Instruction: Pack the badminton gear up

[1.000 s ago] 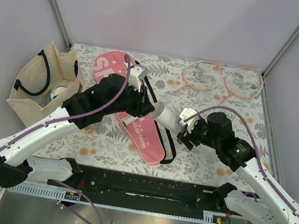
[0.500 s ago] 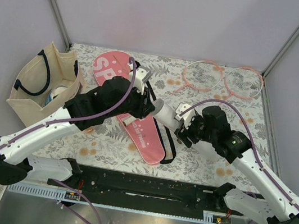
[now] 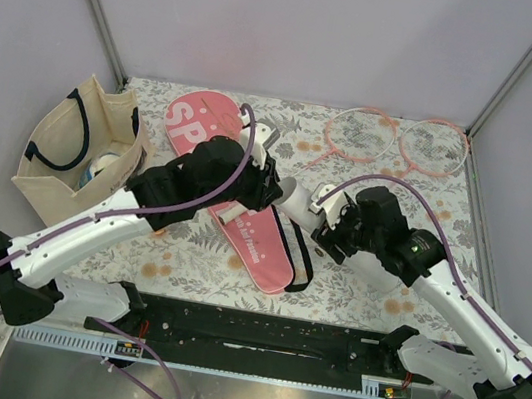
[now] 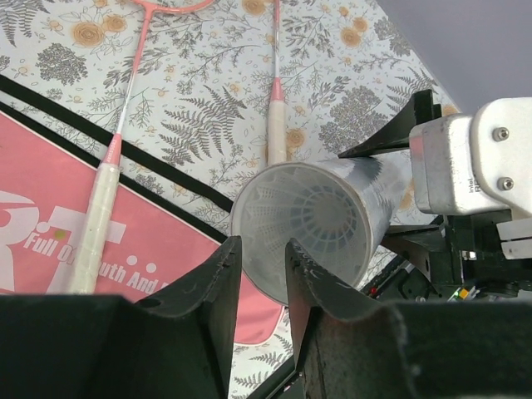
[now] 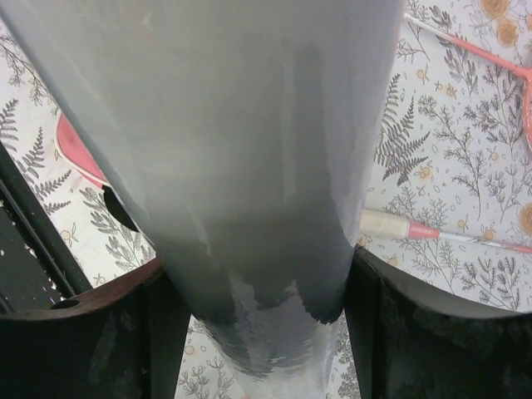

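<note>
Gripping the tube (image 3: pixel 294 201) across its body with the right jaws, clenched on both sides. Held clear of the tabletop (image 3: pixel 188 243) near its middle, just over the right side of the pink cover (image 3: pixel 257 241).

Left jaws at the tube's open end, nearly together astride the rim. Pinching it or merely close: cannot tell.

Kept tilted, open end up, between both arms, probably for steadying or passing across before going into the cover.

Toward the far right corner, lying side by side and not yet packed: the rackets (image 3: pixel 362 134). Cover flat, slanting from the far edge toward the near edge, ready for loading.
</note>
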Robot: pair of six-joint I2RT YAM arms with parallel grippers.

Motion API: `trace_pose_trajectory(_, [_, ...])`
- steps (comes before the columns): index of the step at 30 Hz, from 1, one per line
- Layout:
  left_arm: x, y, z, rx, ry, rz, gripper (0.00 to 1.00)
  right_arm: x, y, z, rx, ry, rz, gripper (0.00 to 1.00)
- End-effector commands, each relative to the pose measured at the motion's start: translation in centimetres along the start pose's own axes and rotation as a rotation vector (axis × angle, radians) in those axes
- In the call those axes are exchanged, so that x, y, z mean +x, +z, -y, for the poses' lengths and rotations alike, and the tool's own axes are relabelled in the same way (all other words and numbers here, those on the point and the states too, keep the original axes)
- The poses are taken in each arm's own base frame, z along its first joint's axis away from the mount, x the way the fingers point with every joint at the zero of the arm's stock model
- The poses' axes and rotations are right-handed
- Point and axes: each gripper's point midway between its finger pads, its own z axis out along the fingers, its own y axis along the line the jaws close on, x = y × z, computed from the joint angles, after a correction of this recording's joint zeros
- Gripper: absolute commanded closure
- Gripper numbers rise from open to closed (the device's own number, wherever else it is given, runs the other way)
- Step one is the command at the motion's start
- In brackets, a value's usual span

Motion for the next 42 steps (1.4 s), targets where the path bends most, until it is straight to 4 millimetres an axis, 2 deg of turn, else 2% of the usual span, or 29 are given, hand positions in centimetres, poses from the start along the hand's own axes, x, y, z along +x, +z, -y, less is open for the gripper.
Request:
trace_pose_trajectory(1, [3.7, 1.4, 1.6, 0.088, 0.022, -0.137, 0.67, -9.3, -2.8, 2.0, 0.073, -0.105, 0.313, 0.48])
trace_pose_trajectory(4, [4.1, 1.6, 1.8, 0.094, 0.007, -0.158, 0.66, -9.5, -3.3, 2.2, 0.099, -0.178, 0.35, 0.48])
trace_pose_trajectory(7, [4.1, 1.5, 2.8, 0.138, -0.011, -0.176, 0.65, -9.5, -3.4, 1.9, 0.102, -0.245, 0.382, 0.46])
trace_pose_trajectory(13, [4.4, 1.8, 3.3, 0.156, -0.04, -0.197, 0.64, -9.8, -3.7, 1.9, 0.105, -0.215, 0.399, 0.46])
trace_pose_trajectory(15, [3.8, 1.5, 3.1, 0.139, -0.044, -0.175, 0.64, -9.5, -3.7, 2.1, 0.118, -0.196, 0.392, 0.46])
trace_pose_trajectory(19, [-0.3, -0.2, 1.6, 0.041, -0.015, -0.051, 0.6, -8.3, -3.5, 2.9, 0.167, -0.141, 0.34, 0.44])
trace_pose_trajectory(21, [-3.2, -1.6, 1.1, 0.009, -0.006, 0.032, 0.54, -7.6, -3.3, 3.4, 0.186, -0.126, 0.302, 0.43])
trace_pose_trajectory(22, [-5.2, -2.8, 1.2, 0.01, 0.0, 0.085, 0.52, -7.4, -3.2, 3.5, 0.195, -0.12, 0.286, 0.43])
trace_pose_trajectory(24, [-7.7, -4.5, 1.6, 0.02, 0.014, 0.155, 0.48, -7.0, -3.0, 3.9, 0.213, -0.098, 0.262, 0.43])
trace_pose_trajectory(27, [-10.4, -6.8, 2.1, 0.032, 0.037, 0.241, 0.3, -7.3, -3.0, 4.3, 0.232, -0.029, 0.265, 0.42])
trace_pose_trajectory(28, [-10.9, -7.5, 2.1, 0.035, 0.048, 0.262, 0.18, -7.6, -3.0, 4.5, 0.239, 0.016, 0.27, 0.41])
trace_pose_trajectory(29, [-11.3, -8.3, 2.2, 0.042, 0.059, 0.282, 0.1, -7.9, -3.0, 4.7, 0.243, 0.049, 0.274, 0.41])
trace_pose_trajectory(31, [-11.3, -9.3, 1.7, 0.03, 0.078, 0.311, 0.01, -8.1, -2.9, 5.0, 0.252, 0.116, 0.274, 0.41])
trace_pose_trajectory(33, [-10.9, -10.5, 0.9, 0.017, 0.111, 0.344, 0.01, -7.8, -2.9, 6.4, 0.315, 0.201, 0.255, 0.41])
trace_pose_trajectory(36, [-9.3, -11.4, -0.3, 0.006, 0.159, 0.386, 0.01, -6.9, -3.7, 9.6, 0.405, 0.456, 0.231, 0.4])
trace_pose_trajectory(39, [-6.9, -11.7, -1.9, -0.022, 0.212, 0.408, 0.01, -4.4, -4.4, 13.5, 0.5, 0.704, 0.174, 0.41])
trace_pose_trajectory(42, [-4.3, -11.2, -3.5, -0.058, 0.266, 0.388, 0.01, -1.2, -4.2, 15.8, 0.569, 0.857, 0.106, 0.41])
